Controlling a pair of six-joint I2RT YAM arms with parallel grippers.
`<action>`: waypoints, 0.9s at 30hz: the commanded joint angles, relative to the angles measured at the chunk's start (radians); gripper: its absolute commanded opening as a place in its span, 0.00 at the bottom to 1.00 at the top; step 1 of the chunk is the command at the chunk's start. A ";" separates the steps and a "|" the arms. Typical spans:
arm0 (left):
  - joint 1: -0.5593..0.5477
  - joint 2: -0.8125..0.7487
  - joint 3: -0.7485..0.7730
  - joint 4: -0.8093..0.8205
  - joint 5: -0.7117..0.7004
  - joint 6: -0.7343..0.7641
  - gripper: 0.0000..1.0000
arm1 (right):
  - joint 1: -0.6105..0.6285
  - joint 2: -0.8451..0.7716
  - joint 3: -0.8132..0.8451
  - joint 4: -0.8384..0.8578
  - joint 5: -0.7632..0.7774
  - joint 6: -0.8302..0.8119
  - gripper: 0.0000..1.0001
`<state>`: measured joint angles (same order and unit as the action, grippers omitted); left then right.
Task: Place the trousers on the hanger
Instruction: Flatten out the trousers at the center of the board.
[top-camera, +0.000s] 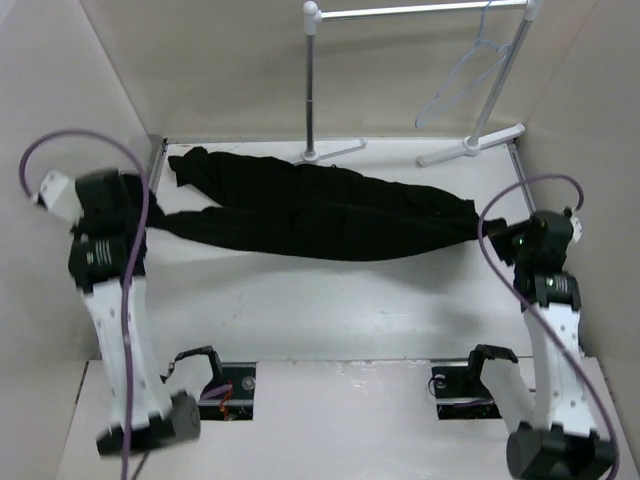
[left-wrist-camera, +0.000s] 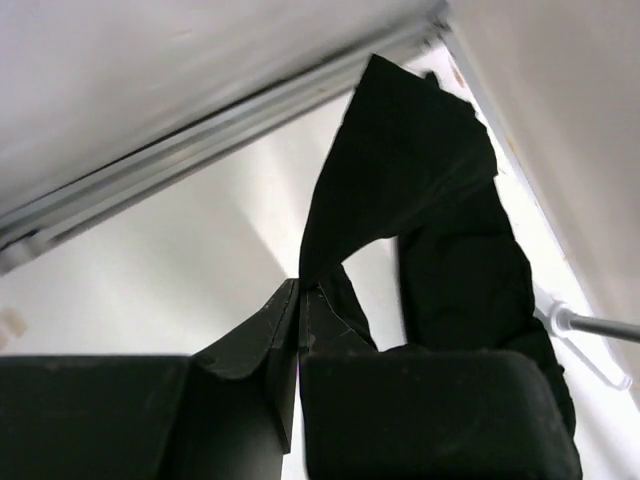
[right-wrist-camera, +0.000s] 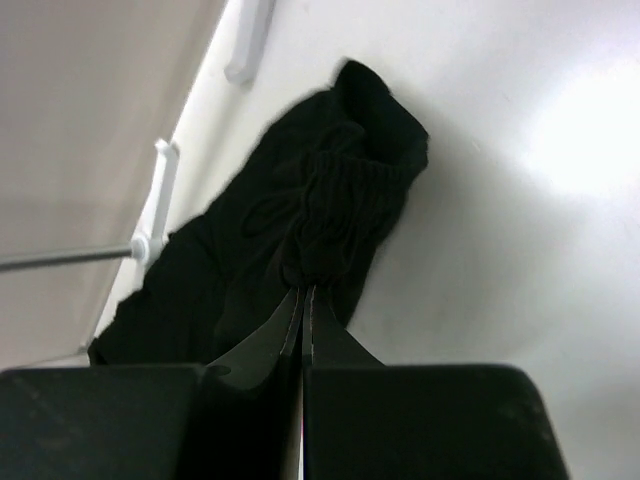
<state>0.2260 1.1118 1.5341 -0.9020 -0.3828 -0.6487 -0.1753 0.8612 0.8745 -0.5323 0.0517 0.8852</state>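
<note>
The black trousers (top-camera: 320, 205) stretch across the back of the table, pulled into a long band between both arms. My left gripper (top-camera: 155, 216) is shut on one leg's end, and the left wrist view shows fabric (left-wrist-camera: 410, 170) rising from the closed tips (left-wrist-camera: 302, 292). The other leg end lies loose near the left wall. My right gripper (top-camera: 497, 232) is shut on the bunched waist end (right-wrist-camera: 320, 200), pinched at the tips (right-wrist-camera: 304, 292). The pale hanger (top-camera: 462, 75) hangs by its hook from the rack's rail at the back right, apart from the trousers.
A white garment rack (top-camera: 312, 80) stands behind the trousers, its feet (top-camera: 470, 145) on the table's back edge. Its base also shows in the right wrist view (right-wrist-camera: 155, 205). Side walls close in left and right. Purple cables loop over both arms.
</note>
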 joint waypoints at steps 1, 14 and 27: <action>0.020 -0.234 -0.210 -0.123 -0.131 -0.094 0.02 | 0.001 -0.181 -0.155 -0.148 -0.015 -0.005 0.02; 0.068 -0.429 -0.660 -0.127 -0.370 -0.161 0.26 | 0.170 -0.352 -0.111 -0.492 0.178 0.020 0.19; -0.132 0.128 -0.401 0.438 -0.013 -0.079 0.57 | 0.202 -0.423 -0.147 -0.386 0.136 -0.037 0.48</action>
<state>0.1368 1.0317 1.0996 -0.6804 -0.5636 -0.7746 0.0086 0.3855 0.7254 -1.0687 0.2131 0.8776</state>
